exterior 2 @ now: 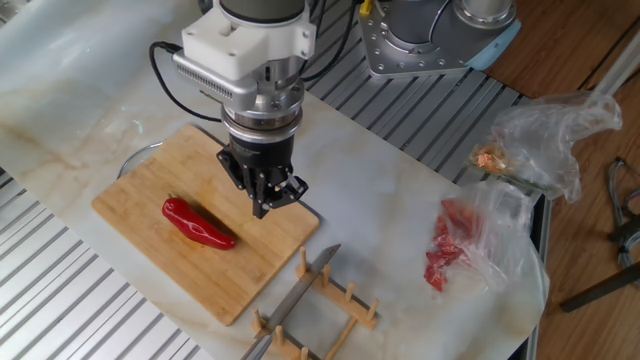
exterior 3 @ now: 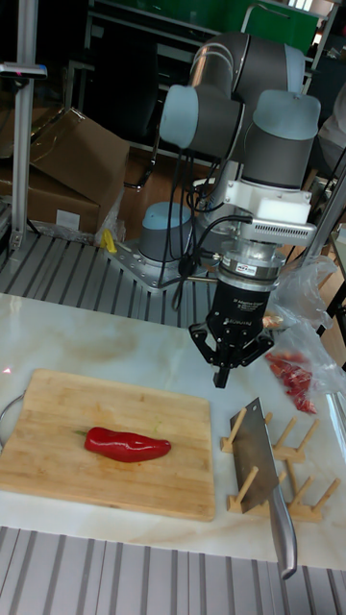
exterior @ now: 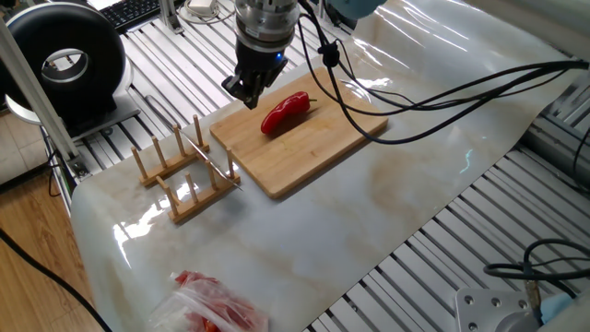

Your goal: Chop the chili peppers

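One whole glossy red chili pepper [exterior: 284, 112] [exterior 2: 198, 223] [exterior 3: 127, 444] lies on the bamboo cutting board [exterior: 304, 148] [exterior 2: 140, 185] [exterior 3: 58, 423]. My gripper [exterior: 247, 96] [exterior 2: 262, 208] [exterior 3: 223, 378] hangs point-down over the board's edge nearest the knife rack, a short way from the pepper and not touching it. Its fingers are pressed together with nothing between them. A cleaver [exterior: 213, 160] [exterior 2: 292, 298] [exterior 3: 258, 450] stands in the slotted wooden rack [exterior: 175, 184] [exterior 2: 335, 312] [exterior 3: 288, 485] beside the board.
A clear plastic bag showing red [exterior: 207, 302] [exterior 2: 460, 245] [exterior 3: 298, 370] lies on the marble sheet past the rack. A second crumpled bag [exterior 2: 545, 130] sits near the table edge. Cables [exterior: 433, 88] hang in the air from my arm.
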Tool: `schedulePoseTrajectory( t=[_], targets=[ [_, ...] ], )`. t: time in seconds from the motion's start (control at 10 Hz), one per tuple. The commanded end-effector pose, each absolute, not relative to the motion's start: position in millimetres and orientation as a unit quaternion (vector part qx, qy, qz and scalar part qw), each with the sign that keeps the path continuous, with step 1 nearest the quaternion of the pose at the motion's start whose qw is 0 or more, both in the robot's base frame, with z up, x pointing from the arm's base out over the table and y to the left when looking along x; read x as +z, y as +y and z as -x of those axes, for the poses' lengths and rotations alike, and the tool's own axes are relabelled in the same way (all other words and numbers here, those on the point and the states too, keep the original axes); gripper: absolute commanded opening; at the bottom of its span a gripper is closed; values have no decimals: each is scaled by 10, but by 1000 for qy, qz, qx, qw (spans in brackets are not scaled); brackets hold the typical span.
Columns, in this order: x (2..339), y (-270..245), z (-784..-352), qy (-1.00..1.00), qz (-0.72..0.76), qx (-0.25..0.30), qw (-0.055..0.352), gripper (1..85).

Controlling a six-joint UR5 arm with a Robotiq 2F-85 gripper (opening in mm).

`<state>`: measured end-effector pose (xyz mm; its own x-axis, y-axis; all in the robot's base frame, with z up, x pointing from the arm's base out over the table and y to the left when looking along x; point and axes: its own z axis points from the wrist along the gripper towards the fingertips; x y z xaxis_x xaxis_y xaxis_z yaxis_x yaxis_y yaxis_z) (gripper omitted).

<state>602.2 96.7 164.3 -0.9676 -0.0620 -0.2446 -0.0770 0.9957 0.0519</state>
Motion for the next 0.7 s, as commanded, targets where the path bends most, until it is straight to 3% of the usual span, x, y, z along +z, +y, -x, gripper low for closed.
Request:
schedulePoseTrajectory(
  t=[0.0, 0.6],
  targets=[
    [1665, 963, -6082, 990, 31, 32, 133, 13],
    [1694, 826, -6066, 991, 51, 20, 123, 13]
  ],
)
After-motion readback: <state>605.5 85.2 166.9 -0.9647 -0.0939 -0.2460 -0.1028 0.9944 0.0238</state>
